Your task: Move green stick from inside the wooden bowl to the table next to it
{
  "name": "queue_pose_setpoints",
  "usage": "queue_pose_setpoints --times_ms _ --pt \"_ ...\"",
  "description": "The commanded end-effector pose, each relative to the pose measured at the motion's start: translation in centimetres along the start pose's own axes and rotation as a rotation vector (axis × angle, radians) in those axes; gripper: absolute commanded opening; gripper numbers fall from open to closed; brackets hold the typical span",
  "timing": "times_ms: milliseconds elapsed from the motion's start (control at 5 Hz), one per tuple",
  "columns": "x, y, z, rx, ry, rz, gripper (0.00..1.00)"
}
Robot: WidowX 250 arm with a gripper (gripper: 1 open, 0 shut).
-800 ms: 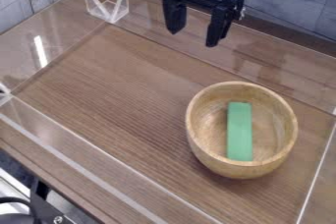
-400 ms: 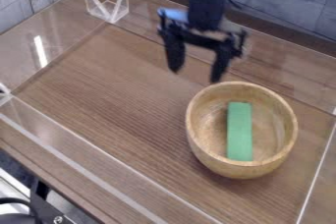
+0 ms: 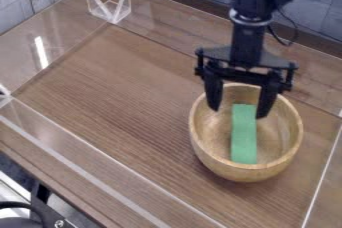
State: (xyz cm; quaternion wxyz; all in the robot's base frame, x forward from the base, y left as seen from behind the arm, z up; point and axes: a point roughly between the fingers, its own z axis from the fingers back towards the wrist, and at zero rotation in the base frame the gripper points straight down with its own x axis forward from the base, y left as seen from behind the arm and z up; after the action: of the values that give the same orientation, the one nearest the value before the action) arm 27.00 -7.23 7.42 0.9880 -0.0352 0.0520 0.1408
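On dark wood-grain table (image 3: 107,82), clear acrylic walls (image 3: 54,32)

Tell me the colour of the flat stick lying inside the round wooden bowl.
Bright green, plain and matte: the flat stick shows clearly in the camera view.

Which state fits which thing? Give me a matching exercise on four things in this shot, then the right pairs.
Things:
1. green stick
2. wooden bowl
3. tool
4. table

States:
A. dark brown, carrying the bowl
B. open, pointing down over the bowl
C. lying flat inside the bowl
D. round and light tan, near the table's right side

Pairs: 1-C, 2-D, 3-B, 4-A
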Motion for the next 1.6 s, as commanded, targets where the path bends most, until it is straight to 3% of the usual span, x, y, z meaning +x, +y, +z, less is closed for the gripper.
queue_pose_setpoints --times_ms 0,400,600,800,1400 --pt "0.4 -0.1 0.8 -0.049 -0.069 0.048 1.0" --pt "0.8 1.2 -0.9 -0.076 -0.121 0.081 1.0" --pt "0.6 0.5 -0.6 -0.086 -0.144 0.096 1.0" --pt "0.3 -0.2 -0.5 -0.086 -0.159 0.108 1.0" --pt "1.7 0.6 -2.1 -0.055 -0.19 0.004 1.0"
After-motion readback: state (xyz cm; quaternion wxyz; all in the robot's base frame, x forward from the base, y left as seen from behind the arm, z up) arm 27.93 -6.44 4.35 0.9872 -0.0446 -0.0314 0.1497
